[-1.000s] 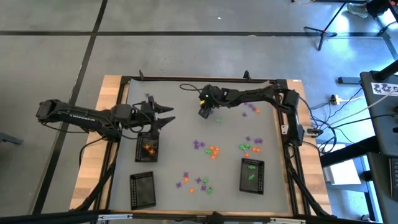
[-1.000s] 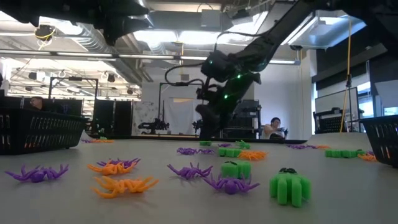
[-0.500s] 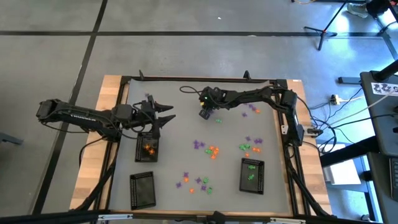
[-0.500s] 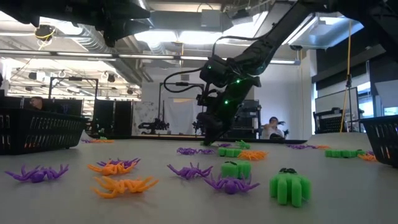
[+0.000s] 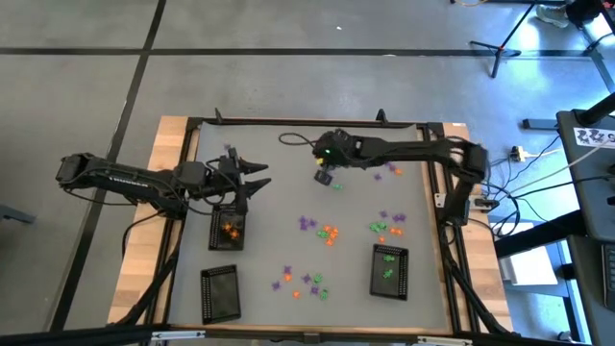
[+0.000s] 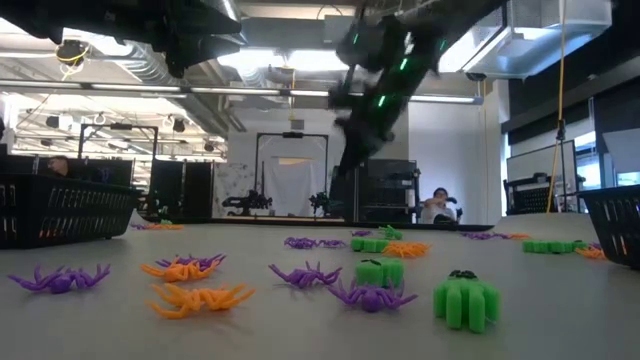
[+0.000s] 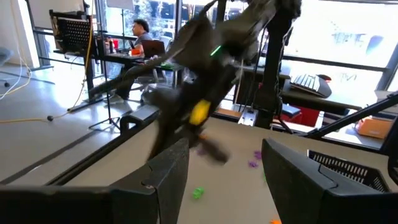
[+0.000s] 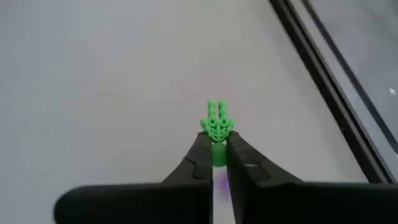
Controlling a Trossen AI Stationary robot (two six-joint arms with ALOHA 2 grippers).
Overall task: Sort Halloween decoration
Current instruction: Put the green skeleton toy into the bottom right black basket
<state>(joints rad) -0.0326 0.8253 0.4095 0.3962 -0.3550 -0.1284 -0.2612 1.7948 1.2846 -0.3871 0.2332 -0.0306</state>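
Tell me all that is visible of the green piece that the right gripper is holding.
The green trinket is a small bright green piece, plastic by its look, with ribbed finger-like prongs at its free end. It is clamped between the fingertips of the right gripper, its prongs pointing away from the wrist. Only the fingers touch it; the grey table lies behind it.

no readable text

no lettering, label, brand, number or sign can be made out in any of the views. the patterned sheet (image 5: 598, 137) at the right edge of the high view bears dark marks, but they are too small to read as words.
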